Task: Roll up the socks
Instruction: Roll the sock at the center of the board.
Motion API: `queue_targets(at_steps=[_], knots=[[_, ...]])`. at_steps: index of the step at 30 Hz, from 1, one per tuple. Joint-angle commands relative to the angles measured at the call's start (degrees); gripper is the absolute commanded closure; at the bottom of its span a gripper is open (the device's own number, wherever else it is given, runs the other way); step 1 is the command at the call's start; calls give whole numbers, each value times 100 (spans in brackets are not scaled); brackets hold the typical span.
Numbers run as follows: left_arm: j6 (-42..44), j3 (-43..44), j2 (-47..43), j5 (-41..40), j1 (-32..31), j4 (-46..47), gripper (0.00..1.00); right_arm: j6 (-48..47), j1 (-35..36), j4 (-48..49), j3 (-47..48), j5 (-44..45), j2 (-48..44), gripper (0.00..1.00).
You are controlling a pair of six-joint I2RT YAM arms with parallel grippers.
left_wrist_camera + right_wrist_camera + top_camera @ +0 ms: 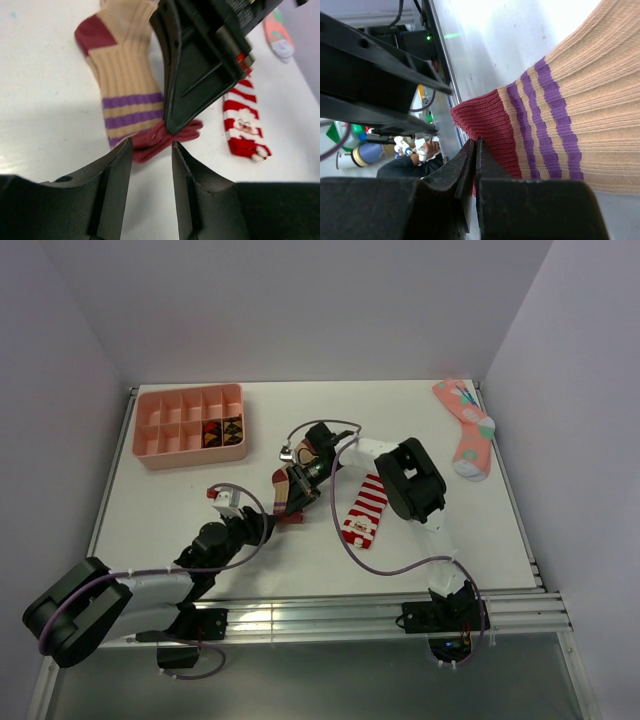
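Note:
The tan sock [289, 484] lies at the table's middle, its dark red heel [93, 34] away from the arms and its purple stripes next to a dark red cuff [162, 140]. My right gripper [475, 145] is shut on the edge of that cuff, its black fingers [195, 75] coming down from above. My left gripper [152, 146] is open, low over the table, its tips just short of the cuff with nothing between them. The red-and-white striped sock [364, 510] lies flat to the right, apart from both grippers.
A pink divided tray [190, 426] stands at the back left, with dark rolled items in two compartments. A pink patterned sock [467, 430] lies at the back right by the wall. A metal rail [350, 600] runs along the near edge.

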Motion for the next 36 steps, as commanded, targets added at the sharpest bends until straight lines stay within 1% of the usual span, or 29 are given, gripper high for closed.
queue_targets(at_steps=[1, 7, 10, 11, 14, 22, 26, 29, 36], knots=[[35, 156, 252, -230, -73, 48, 57, 127, -64, 42, 269, -35, 101, 98], [17, 218, 560, -335, -135, 233, 56, 215, -91, 7, 401, 123, 268, 98], [44, 253, 587, -362, -152, 241, 53, 215, -117, -37, 480, 211, 364, 98], [70, 244, 587, -362, -152, 259, 49, 206, -109, -54, 489, 238, 365, 98], [140, 262, 569, -388, -152, 207, 45, 197, -117, -81, 524, 387, 391, 98], [325, 350, 630, -449, -161, 39, 44, 145, -126, -142, 665, 580, 505, 98], [439, 359, 780, -414, -179, 66, 45, 145, -135, -143, 735, 677, 541, 99], [501, 464, 920, -537, -196, -39, 46, 145, -135, -134, 762, 721, 541, 99], [501, 569, 1210, -696, -214, 136, 46, -39, -126, -204, 718, 862, 523, 99]])
